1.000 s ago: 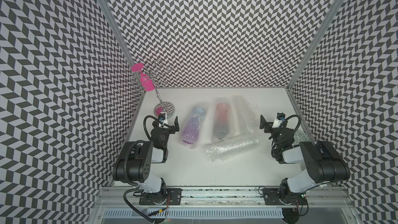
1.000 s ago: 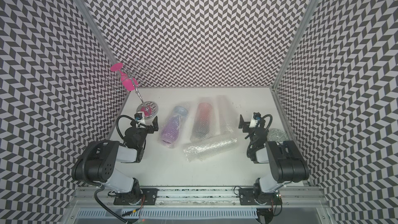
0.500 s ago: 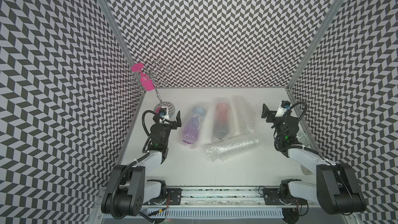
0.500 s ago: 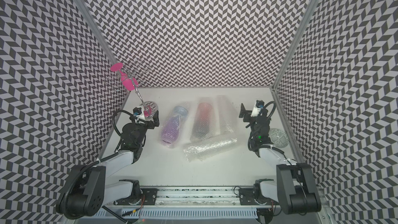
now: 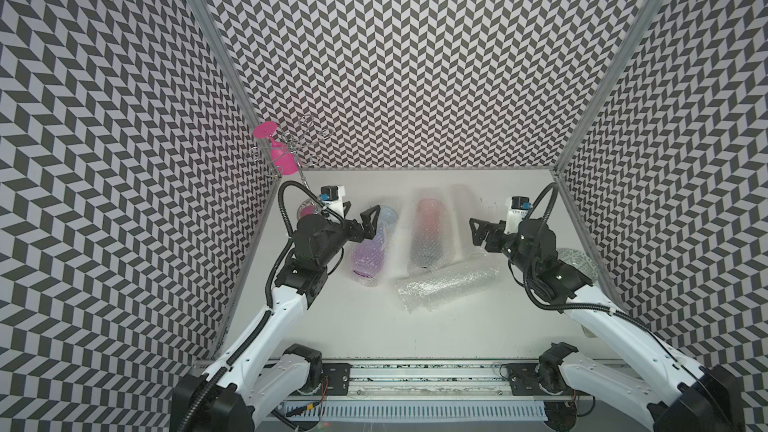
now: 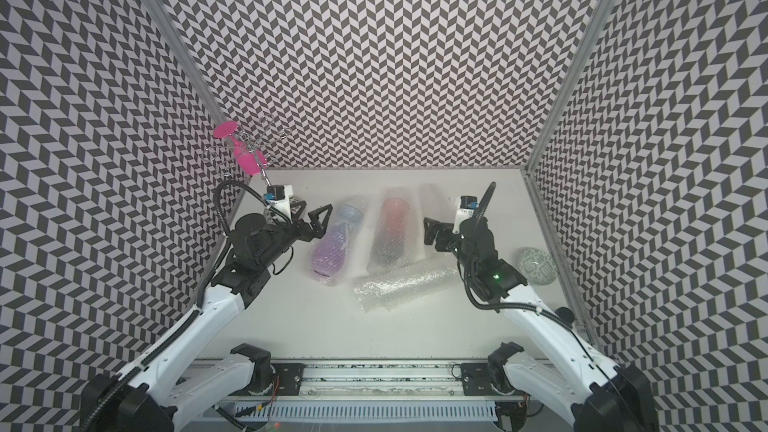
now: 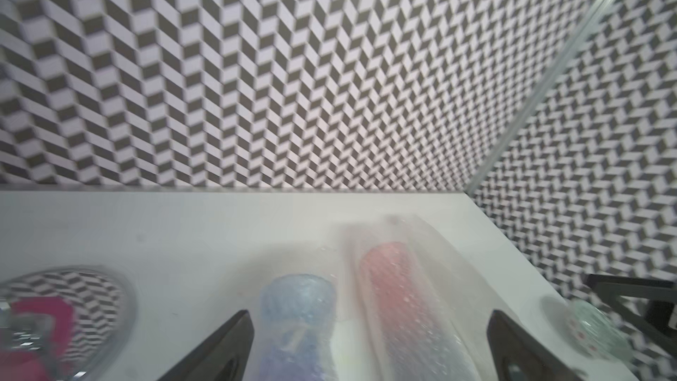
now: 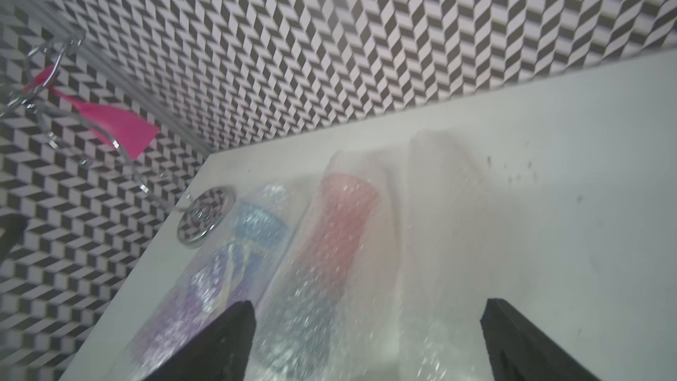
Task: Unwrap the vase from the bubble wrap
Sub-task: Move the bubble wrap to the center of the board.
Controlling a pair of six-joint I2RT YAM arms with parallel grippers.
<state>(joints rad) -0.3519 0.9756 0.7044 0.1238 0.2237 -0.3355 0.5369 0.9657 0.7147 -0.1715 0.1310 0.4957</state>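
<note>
Clear bubble wrap (image 5: pixel 415 255), several pieces, on a white surface (image 5: pixel 374 326).
1. Blue-and-purple vase (image 5: pixel 370 249): lying down, wrapped, left of centre.
2. Red vase (image 5: pixel 428 234): lying down, wrapped, just beside the first.
3. Pale bundle (image 5: pixel 467 218): contents unclear, beside the red vase.
4. Loose roll (image 5: pixel 446 286): crosswise in front of these.

Left claw (image 5: pixel 359 218): spread wide, empty, near the blue end. Right claw (image 5: pixel 482 234): spread wide, empty, near the pale bundle.

Also: pink goblet (image 5: pixel 278 155) hanging on a wire rack (image 5: pixel 307 139); green patterned round object (image 6: pixel 537 265) at the right edge.
</note>
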